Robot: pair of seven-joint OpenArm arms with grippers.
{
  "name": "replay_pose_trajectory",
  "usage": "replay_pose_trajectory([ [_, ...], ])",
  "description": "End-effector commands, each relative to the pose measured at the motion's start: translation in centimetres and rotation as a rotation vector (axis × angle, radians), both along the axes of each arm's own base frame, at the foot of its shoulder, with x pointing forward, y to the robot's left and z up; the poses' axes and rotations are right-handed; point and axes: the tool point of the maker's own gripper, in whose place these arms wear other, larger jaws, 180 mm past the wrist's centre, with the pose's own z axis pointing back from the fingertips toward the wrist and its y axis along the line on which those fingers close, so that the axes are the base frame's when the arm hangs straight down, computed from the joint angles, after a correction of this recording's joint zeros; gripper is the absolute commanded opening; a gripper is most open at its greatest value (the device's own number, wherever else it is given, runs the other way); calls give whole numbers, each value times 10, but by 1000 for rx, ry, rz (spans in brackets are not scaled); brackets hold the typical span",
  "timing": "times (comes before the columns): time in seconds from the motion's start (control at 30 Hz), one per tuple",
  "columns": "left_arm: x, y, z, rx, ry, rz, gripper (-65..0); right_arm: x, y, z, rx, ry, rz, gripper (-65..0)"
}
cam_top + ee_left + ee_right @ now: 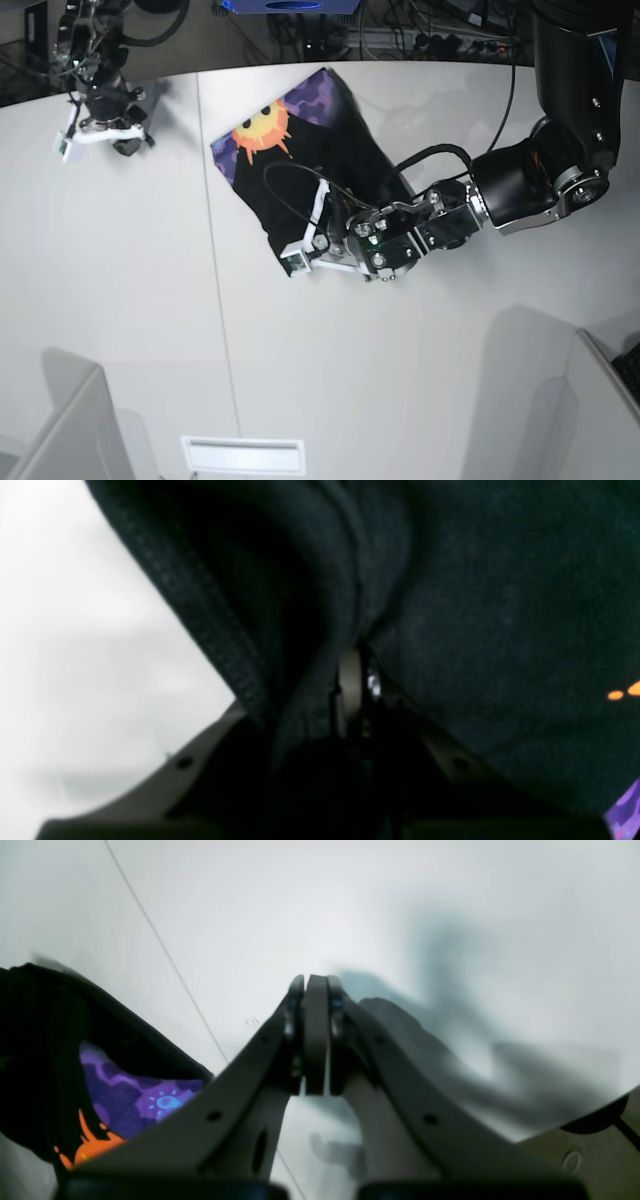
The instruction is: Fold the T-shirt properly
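Note:
The T-shirt [340, 165] lies partly folded in the middle of the white table [120, 300], black with an orange sun face on purple [262, 128] at its far left corner. My left gripper [312, 238] reaches in from the right and is shut on the shirt's near hem. In the left wrist view black cloth [500, 605] fills most of the frame and is pinched between the fingertips [350, 680]. My right gripper [100, 130] hovers over the far left of the table, away from the shirt. It is shut [316, 990] with nothing in it, and the T-shirt [45, 1050] shows at the left edge.
A thin seam [215, 300] runs across the table from back to front, left of the shirt. Cables and equipment [420, 40] line the far edge. Grey panels [60, 430] stand at the near corners, with a white slot [240, 455] between them.

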Motion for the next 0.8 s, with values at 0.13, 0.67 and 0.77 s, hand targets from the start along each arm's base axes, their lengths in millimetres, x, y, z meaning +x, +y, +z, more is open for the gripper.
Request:
replay_pose_trajectory([
  [0.13,15,-16,10,80,-157,-196,-650,5,-3,8,-17,-32,3,-650],
  [0.67,-3,-72,1,178,-333,-632,-650,-1,4,3,9,-21,-18,-650],
  [0.77,1,-66,-9,208,-302,-611,-650,-1,4,3,9,-21,-18,-650],
])
